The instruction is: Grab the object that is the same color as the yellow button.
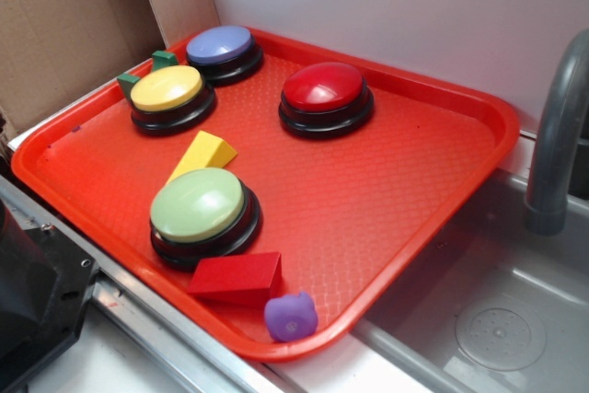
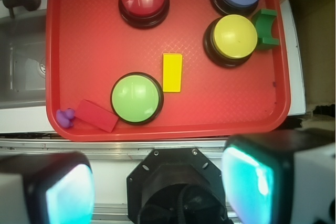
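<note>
One yellow wedge [image 2: 172, 72] lies on the red tray [image 2: 94, 45] between the green button [image 2: 136, 98] and the yellow button [image 2: 234, 36]. Gripper [image 2: 157, 187] — fingers wide apart, empty, cropped at the frame's edge.

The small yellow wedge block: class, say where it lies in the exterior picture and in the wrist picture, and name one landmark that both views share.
Exterior: the yellow wedge block lies left of centre on the red tray, between the yellow button and the green button.
Wrist: the block sits near the picture's middle, right of the green button, lower left of the yellow button.
Shared landmark: the green button, beside the block in both.
</note>
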Available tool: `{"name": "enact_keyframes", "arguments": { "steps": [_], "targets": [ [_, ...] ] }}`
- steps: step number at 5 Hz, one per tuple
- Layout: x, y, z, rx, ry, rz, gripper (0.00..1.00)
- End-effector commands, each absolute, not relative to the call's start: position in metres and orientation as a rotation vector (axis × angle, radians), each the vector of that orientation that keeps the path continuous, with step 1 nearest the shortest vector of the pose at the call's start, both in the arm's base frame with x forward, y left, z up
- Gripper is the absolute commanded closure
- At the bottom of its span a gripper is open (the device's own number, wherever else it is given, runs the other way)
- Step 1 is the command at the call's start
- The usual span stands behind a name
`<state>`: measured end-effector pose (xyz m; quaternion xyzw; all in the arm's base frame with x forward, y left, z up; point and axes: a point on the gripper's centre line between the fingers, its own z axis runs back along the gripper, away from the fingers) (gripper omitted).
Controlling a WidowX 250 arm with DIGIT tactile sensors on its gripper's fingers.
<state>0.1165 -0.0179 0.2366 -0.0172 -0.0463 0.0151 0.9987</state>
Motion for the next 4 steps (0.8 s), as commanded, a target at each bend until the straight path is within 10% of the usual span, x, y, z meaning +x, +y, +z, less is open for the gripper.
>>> {"name": "enact_keyframes", "arguments": {
  "steps": [1, 4],
  "targets": [
    [0.117, -0.018, 0.237, -0.034, -0.093, 0.03, 0.0],
    [0.172, -0.003, 0.159, -0.05, -0.08, 0.072, 0.0]
  ]
}}
